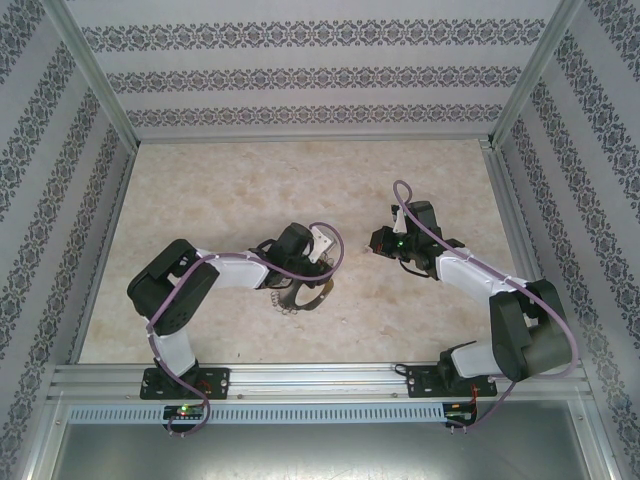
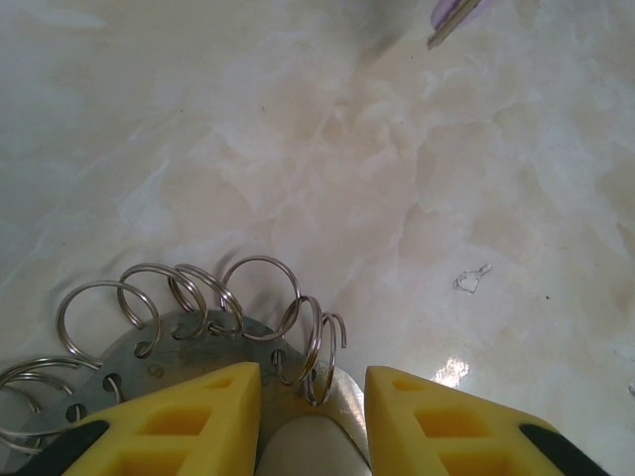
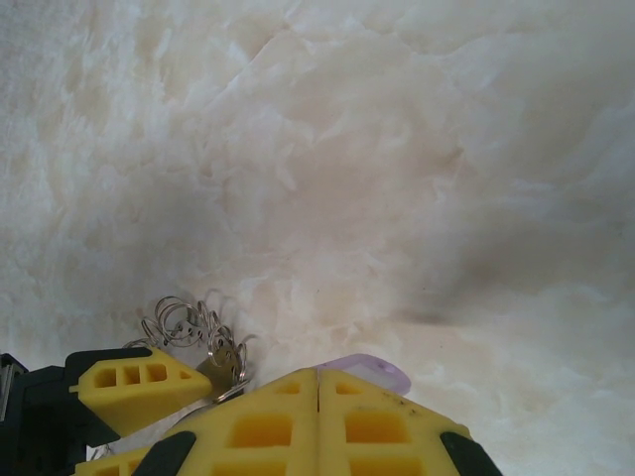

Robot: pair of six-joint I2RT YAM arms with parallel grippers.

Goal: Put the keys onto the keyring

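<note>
Left pincer [image 2: 313, 385] is part open around the keyring [image 2: 189, 342]. One yellow finger [image 2: 198, 416] sits on each side of the flat grey rim, and the rim runs through the gap between them.

- The keyring is a thin grey hoop with holes punched along its edge. Silvery split rings [image 2: 260, 296] are threaded through the holes and stand up in a row.
- From overhead, the keyring sits under the left pincer, over the marbled desk [image 1: 230, 200], nearer the arm bases than the back wall. Can't tell whether it touches the desk.
- Right pincer [image 3: 317, 382] is clenched, with its fingertips pressed flush together.
- The key [image 3: 375, 373] is nipped in the right pincer. Its pale lilac head pokes out just past the tips, and the shank is hidden there.
- Overhead, the right pincer is to the right of the keyring and slightly further from the bases, with a clear gap between them. No contact between key and keyring.
- From the right wrist, the keyring's cluster of rings shows low and to the left of the key, beside the left pincer's yellow finger.
- From the left wrist, a lilac piece with a dark tip shows up and to the right of the keyring, well apart. It looks like the key.
- A small bent scrap of wire [image 2: 473, 281] lies on the desk to the right of the keyring, loose, touching nothing.
</note>
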